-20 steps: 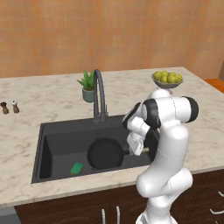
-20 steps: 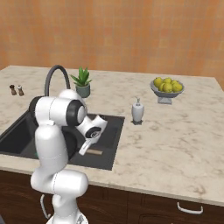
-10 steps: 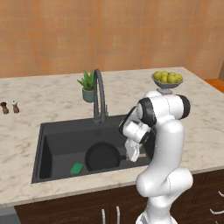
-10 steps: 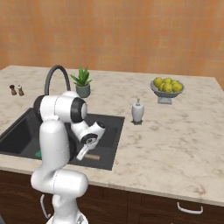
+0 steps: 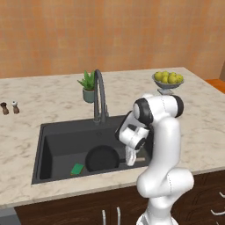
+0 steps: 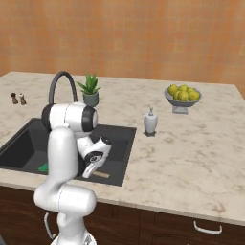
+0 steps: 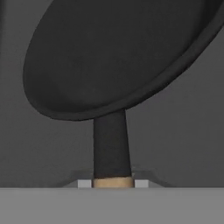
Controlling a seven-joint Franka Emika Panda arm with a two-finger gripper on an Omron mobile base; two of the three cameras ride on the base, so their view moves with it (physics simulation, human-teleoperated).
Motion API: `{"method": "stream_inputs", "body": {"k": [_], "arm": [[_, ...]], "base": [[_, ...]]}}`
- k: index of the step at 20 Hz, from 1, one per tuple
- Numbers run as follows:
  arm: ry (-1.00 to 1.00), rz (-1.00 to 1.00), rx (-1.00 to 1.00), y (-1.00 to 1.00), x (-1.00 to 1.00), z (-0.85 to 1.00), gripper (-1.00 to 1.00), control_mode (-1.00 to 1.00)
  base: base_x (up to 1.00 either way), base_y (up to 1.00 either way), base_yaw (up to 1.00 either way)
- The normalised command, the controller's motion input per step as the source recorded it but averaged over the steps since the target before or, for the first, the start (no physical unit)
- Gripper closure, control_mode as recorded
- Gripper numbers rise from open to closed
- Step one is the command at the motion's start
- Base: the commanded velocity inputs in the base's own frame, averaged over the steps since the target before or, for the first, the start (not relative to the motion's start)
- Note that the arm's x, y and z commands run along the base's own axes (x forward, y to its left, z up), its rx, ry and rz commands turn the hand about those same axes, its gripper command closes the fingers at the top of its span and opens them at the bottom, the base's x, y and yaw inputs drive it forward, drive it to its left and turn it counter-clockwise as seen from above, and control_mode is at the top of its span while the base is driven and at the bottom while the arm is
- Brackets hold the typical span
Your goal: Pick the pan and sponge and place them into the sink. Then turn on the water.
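The black pan [image 5: 102, 158] lies low in the dark sink [image 5: 57, 143], its handle [image 5: 141, 159] pointing right. My gripper [image 5: 131, 161] reaches down into the basin and is shut on that handle. In the hand view the pan [image 7: 118, 57] looms close ahead, and the wooden handle [image 7: 113, 182] sits between the fingertips [image 7: 85, 183]. The green sponge [image 5: 77, 168] rests on the basin floor just left of the pan, also seen as the sponge [image 6: 44, 167] from the right. The arched faucet [image 5: 100, 94] stands behind the sink. No water is in view.
A potted plant [image 5: 88, 87] stands by the faucet. A fruit bowl [image 5: 168, 81] sits at the back right, a soap dispenser [image 6: 150, 121] right of the sink, and two small shakers [image 5: 9, 107] far left on the marble counter [image 5: 206, 132].
My arm has lowered and the pan has gone down with it, deeper into the basin and slightly left. The sponge has stayed put.
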Motion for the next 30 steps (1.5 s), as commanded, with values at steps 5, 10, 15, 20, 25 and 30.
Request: {"method": "stream_inputs", "body": {"k": [5, 10, 15, 20, 25, 30], "arm": [[-0.01, 0.02, -0.07, 0.14, 0.37, -0.29, 1.00, -1.00], [-0.14, 0.00, -0.16, 0.02, 0.38, -0.46, 1.00, -1.00], [0.00, 0.00, -0.35, -0.16, 0.53, -0.64, 1.00, -1.00], [0.00, 0.00, -0.34, -0.36, 0.49, -0.63, 1.00, -1.00], [0.17, 0.00, 0.00, -0.03, 0.32, -0.05, -1.00, -1.00], [0.24, 0.00, 0.00, -0.16, 0.45, 0.07, -1.00, -1.00]], "base": [[0.00, 0.00, 0.00], [0.00, 0.00, 0.00], [0.00, 0.00, 0.00], [0.00, 0.00, 0.00], [0.00, 0.00, 0.00], [0.00, 0.00, 0.00]]}}
